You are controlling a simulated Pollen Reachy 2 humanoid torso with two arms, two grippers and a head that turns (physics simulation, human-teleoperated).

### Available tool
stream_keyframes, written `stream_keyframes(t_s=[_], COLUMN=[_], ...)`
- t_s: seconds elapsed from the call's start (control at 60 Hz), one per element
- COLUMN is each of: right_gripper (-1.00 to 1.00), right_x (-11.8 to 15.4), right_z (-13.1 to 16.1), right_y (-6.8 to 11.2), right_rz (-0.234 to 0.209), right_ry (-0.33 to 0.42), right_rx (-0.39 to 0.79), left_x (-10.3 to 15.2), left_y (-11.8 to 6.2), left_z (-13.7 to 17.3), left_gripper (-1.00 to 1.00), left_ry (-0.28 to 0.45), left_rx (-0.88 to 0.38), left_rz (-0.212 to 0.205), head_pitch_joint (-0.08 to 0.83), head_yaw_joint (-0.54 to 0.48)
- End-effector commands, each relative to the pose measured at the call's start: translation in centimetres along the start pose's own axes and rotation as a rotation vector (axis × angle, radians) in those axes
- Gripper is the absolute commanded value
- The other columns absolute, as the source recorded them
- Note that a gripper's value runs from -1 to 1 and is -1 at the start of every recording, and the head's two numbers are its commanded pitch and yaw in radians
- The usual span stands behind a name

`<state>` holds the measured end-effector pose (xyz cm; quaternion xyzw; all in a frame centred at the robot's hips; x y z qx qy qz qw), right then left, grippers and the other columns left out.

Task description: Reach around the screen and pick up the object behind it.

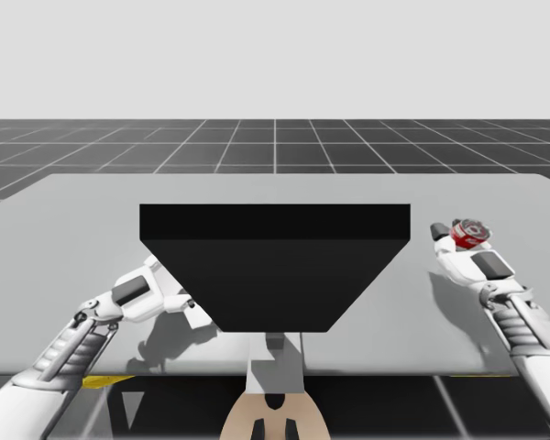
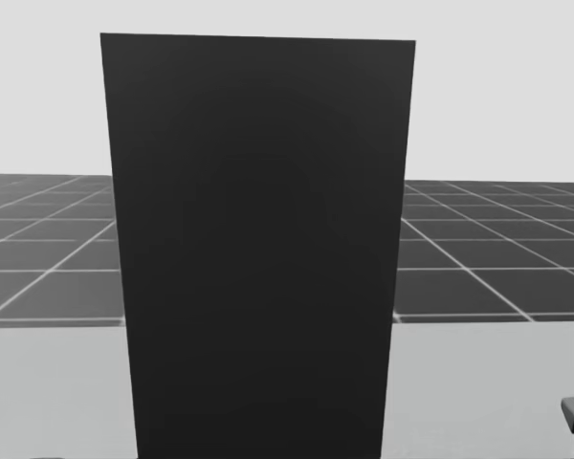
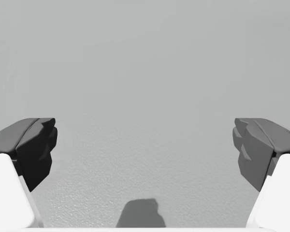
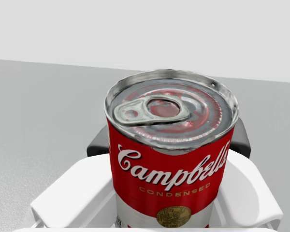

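Can point(image 4: 170, 164) clamped in R gripper point(image 1: 455, 238), right of screen point(image 1: 275, 266)
Red-white can, pull-tab lid showing, a finger on each side; it sits apart from screen. L gripper point(image 3: 145, 145) spread wide over table point(image 1: 92, 220), by screen's near-left side

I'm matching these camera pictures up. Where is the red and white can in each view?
High view: red and white can right of the black screen, in my right gripper.
Head view: reddish sliver at the right edge, probably it.
Right wrist view: held between the gripper's fingers, both touching it.
Left wrist view: bare table between my left gripper's open fingers.
Landmark: the black screen.
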<state>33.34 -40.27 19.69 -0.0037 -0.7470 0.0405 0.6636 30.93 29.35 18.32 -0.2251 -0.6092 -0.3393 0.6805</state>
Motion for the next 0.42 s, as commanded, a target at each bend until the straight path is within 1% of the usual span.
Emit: stream_keyframes(t_s=[0.017, 0.117, 0.283, 0.417], right_gripper=[1.0, 1.0, 1.0, 1.0], right_x=[5.7, 7.7, 11.0, 14.2], right_z=[-0.9, -0.9, -0.7, -0.1], right_y=[-1.5, -1.8, -1.7, -1.8], right_rz=[0.018, 0.035, 0.039, 0.065], right_ry=[-0.104, -0.136, -0.2, -0.265], right_rx=[0.056, 0.044, 0.019, -0.01], left_x=[0.0, 0.1, 0.2, 0.2], left_y=[0.1, 0.2, 0.4, 0.4], left_z=[0.1, 0.1, 0.3, 0.3], left_gripper=[-1.0, -1.0, -1.0, -1.0], left_ry=[-0.003, -0.004, -0.013, -0.013], left_rx=[0.006, 0.007, 0.013, 0.014], left_rz=[0.001, 0.0, 0.003, 0.006], head_pitch_joint=[0.089, 0.088, 0.083, 0.082], head_yaw_joint=[-0.05, -0.05, -0.05, -0.04])
